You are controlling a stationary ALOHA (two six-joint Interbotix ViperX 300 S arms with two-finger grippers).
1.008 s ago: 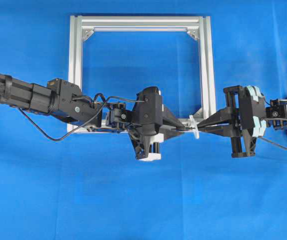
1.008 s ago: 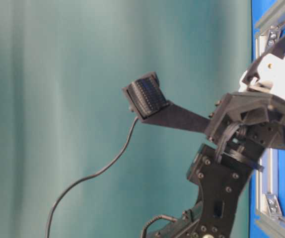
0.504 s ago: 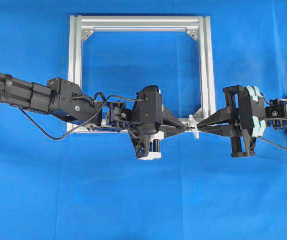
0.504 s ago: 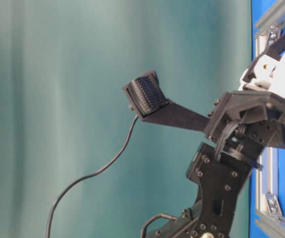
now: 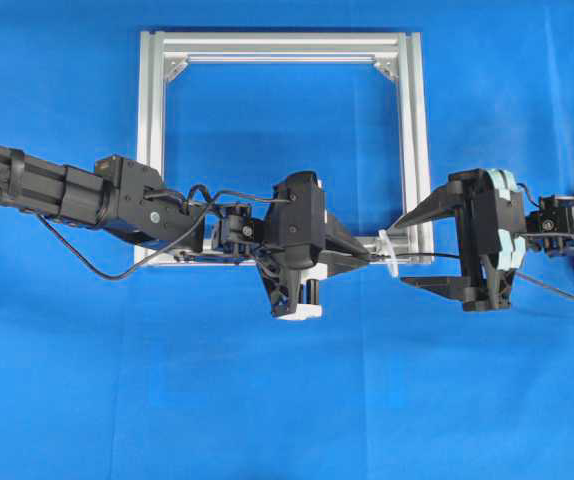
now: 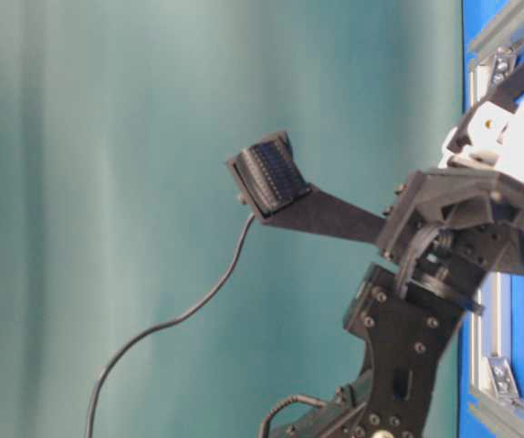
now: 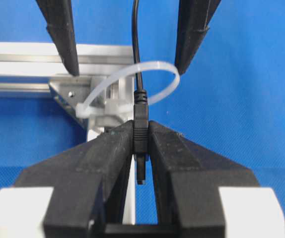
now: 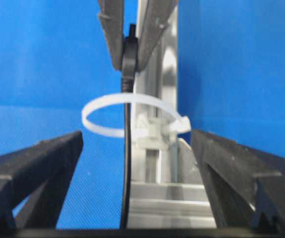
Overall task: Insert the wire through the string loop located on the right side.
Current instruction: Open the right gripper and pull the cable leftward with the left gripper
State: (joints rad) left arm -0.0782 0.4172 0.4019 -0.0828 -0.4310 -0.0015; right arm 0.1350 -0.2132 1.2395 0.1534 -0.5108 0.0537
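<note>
Through the string loop (image 7: 132,84) runs floppy wire (image 7: 135,44); left gripper (image 7: 141,136) clamps its stiff plug (best hold), right gripper (image 5: 404,250) spread wide.

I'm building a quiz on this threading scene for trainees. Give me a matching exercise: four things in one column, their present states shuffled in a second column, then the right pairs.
Things:
1. left hand
2. right hand
3. wire
4. string loop

States:
A. fingers spread wide apart, holding nothing
B. white band fixed at the corner of the aluminium frame
C. runs through the white band
D. shut on the dark plug

Pairs: 1-D, 2-A, 3-C, 4-B
</note>
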